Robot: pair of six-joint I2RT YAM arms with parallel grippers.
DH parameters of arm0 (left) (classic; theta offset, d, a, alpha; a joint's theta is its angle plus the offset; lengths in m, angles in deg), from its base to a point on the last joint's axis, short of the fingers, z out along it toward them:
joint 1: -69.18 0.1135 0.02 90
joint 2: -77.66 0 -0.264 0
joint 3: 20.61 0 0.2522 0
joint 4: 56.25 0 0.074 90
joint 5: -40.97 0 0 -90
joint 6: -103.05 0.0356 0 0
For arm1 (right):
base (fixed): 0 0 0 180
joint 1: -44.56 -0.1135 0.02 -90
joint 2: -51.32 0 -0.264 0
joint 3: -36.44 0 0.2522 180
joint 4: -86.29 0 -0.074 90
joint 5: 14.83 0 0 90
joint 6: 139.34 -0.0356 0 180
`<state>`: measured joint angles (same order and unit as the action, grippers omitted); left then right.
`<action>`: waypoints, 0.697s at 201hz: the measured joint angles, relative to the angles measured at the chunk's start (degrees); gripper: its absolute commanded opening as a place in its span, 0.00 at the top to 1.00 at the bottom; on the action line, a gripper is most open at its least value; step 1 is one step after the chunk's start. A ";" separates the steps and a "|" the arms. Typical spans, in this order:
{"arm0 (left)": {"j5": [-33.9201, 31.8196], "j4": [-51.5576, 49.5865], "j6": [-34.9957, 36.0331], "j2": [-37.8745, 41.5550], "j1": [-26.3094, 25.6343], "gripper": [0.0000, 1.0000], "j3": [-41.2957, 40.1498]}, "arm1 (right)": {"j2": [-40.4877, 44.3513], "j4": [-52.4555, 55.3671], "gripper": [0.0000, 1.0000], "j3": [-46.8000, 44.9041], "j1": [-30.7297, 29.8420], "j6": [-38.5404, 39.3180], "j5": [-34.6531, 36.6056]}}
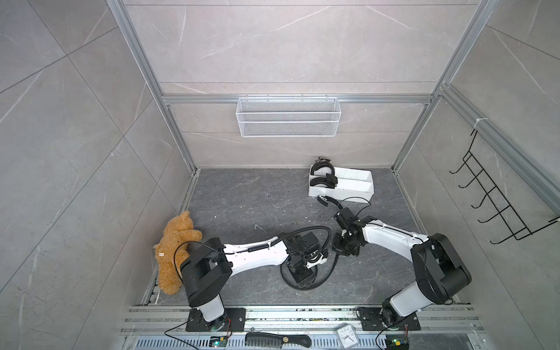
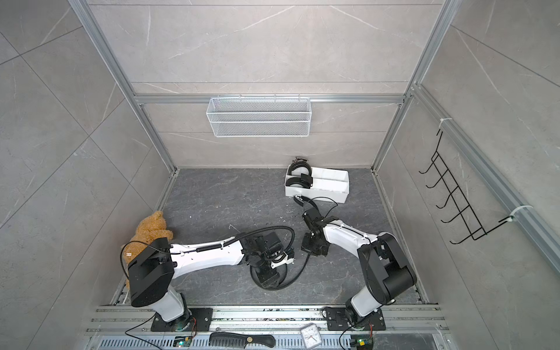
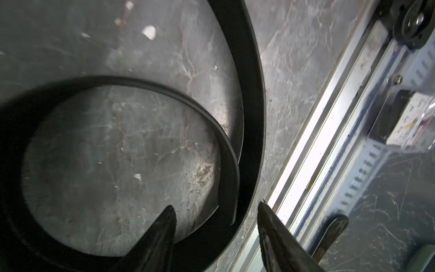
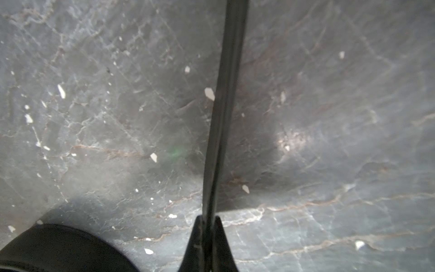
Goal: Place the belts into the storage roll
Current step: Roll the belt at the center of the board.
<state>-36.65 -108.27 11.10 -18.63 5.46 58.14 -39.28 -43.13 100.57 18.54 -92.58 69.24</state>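
The storage roll, a white divided tray [image 1: 342, 194] [image 2: 321, 194], stands at the back right. Two coiled black belts [image 1: 324, 168] [image 1: 318, 182] fill its left compartments. A third belt [image 1: 321, 281] [image 2: 291, 280] lies in a loose loop on the floor. Its buckle end [image 1: 322, 200] rises just in front of the tray. My right gripper [image 1: 340, 210] [image 4: 208, 219] is shut on this strap [image 4: 223, 106] near the buckle. My left gripper [image 1: 300, 277] [image 3: 216, 207] stands open over the loop, with the strap [image 3: 251, 117] passing between its fingers without being pinched.
A brown teddy bear [image 1: 174, 251] lies at the left edge by the left arm's base. A white wire basket [image 1: 288, 116] hangs on the back wall and a black hook rack [image 1: 497, 197] on the right wall. A comb [image 1: 277, 339] and a clock [image 1: 347, 335] lie on the front rail.
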 measured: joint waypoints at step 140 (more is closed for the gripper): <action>-14.91 -5.53 -24.72 -13.97 -5.66 0.54 14.58 | 0.55 -1.77 1.00 -0.28 0.11 -0.24 1.14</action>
<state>-51.55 -113.80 -13.62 -32.60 -0.20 72.72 -38.74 -44.90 100.28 18.65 -92.83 70.37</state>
